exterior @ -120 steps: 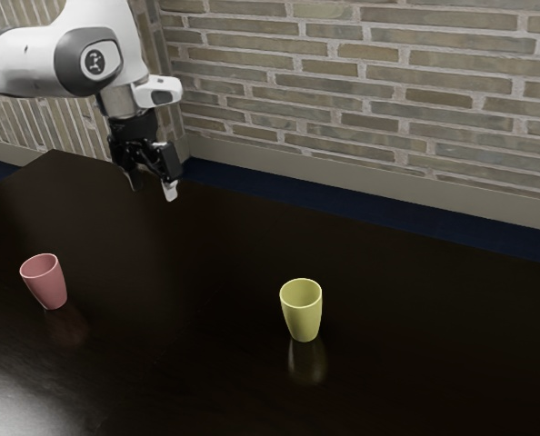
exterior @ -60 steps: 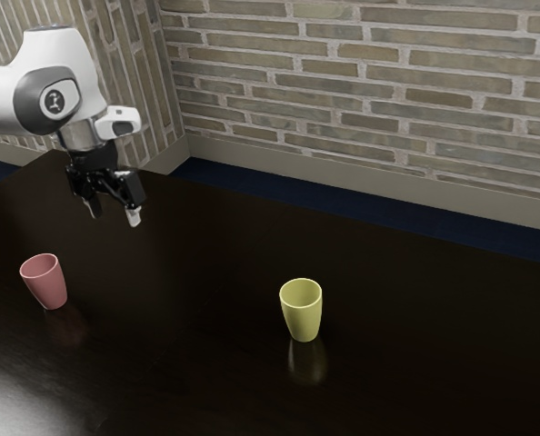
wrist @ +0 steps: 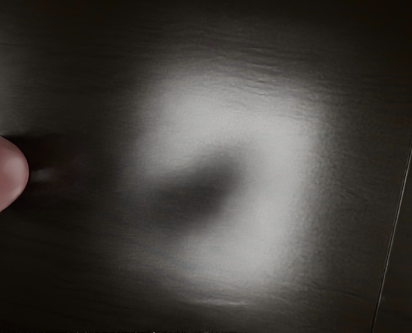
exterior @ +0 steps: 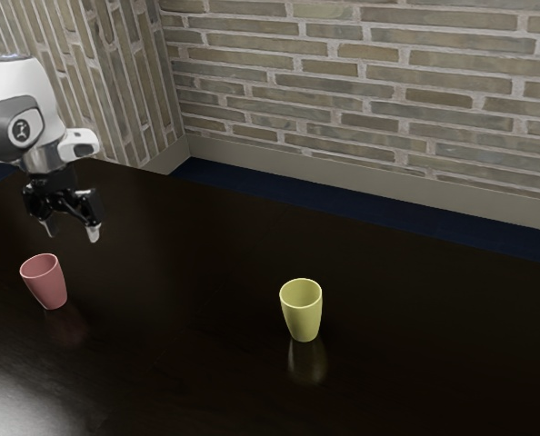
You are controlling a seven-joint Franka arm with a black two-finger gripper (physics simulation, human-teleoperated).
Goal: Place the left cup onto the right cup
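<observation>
A pink cup (exterior: 44, 280) stands upright on the dark table at the exterior view's left. A yellow-green cup (exterior: 301, 309) stands upright near the middle of the table. My gripper (exterior: 70, 227) hangs open above the table, a little above and behind the pink cup, with nothing between its fingers. In the wrist view a pink rounded shape, the pink cup (wrist: 1, 173), pokes in at the edge, over the glossy table.
The dark glossy table (exterior: 415, 345) stretches wide around both cups. A brick wall (exterior: 361, 82) with a pale skirting runs behind it. A seam or table edge line (wrist: 397, 222) crosses the wrist view on one side.
My arm has swung toward the exterior view's left and lowered, bringing the gripper from mid-table height to just above the pink cup. The cups have not moved.
</observation>
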